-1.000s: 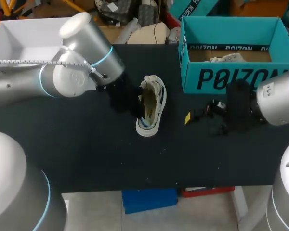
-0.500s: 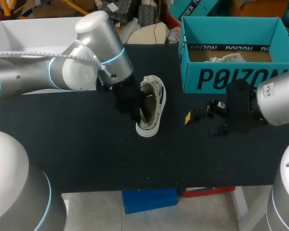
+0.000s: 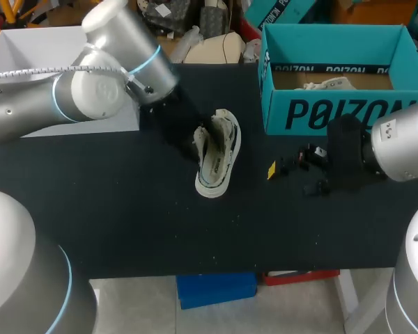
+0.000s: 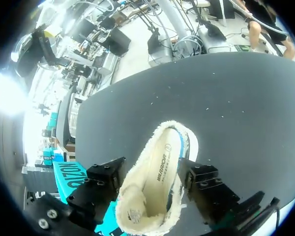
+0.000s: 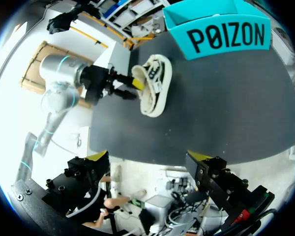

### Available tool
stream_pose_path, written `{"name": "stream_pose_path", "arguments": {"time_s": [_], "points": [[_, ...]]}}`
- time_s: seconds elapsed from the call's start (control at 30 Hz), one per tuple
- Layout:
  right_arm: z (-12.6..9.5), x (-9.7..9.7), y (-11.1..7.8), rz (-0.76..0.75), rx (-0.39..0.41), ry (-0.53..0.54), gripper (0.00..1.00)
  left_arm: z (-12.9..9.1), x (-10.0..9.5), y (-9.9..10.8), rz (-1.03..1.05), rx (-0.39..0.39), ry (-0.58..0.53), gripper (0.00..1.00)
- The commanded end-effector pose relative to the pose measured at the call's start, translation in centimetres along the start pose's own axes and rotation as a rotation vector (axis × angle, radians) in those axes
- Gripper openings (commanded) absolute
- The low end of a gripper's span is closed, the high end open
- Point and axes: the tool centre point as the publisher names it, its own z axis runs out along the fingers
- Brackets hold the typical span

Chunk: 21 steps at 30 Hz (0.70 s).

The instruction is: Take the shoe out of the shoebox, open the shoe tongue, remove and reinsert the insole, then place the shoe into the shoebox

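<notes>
Black table top (image 3: pixel 125 229) filled the middle of the head view. Left arm (image 3: pixel 76 104) came in from the upper left and right arm (image 3: pixel 400 146) from the right edge. The teal shoebox (image 3: pixel 334 115) stood open at upper right.

The shoe (image 3: pixel 217 163) lay on the table at centre frame, out of the shoebox, left of it and apart from it.

Left gripper (image 4: pixel 151 173) straddled the shoe's tongue end. Each finger pressed a flank, so it was clamped on the shoe.

Right gripper (image 5: pixel 148 157) hung over bare table right of centre, below the shoebox in frame. Its fingers were spread wide with nothing between them.

The left wrist view showed the insole (image 4: pixel 163 160) seated inside the shoe. The other pale shoe lay in the shoebox.
</notes>
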Motion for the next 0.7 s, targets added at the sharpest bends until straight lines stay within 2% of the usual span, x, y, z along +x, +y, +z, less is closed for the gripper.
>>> {"name": "stream_pose_path", "arguments": {"time_s": [0.03, 0.13, 0.37, 0.7], "points": [[0.0, 0.1, 0.0, 0.001, 0.001, -0.002, 1.00, -0.2, 0.2, -1.1, 0.047, -0.069, 0.081, 0.00], [0.0, 0.1, 0.0, 0.001, 0.001, -0.002, 1.00, 0.1, 0.8, -1.1, 0.093, -0.086, 0.163, 0.00], [0.0, 0.1, 0.0, 0.001, 0.001, -0.002, 1.00, 1.2, 2.2, -0.9, 0.119, -0.085, 0.258, 0.00], [0.0, 0.1, 0.0, 0.001, 0.001, -0.002, 1.00, 2.6, 2.8, -0.4, 0.121, -0.073, 0.291, 0.00]]}}
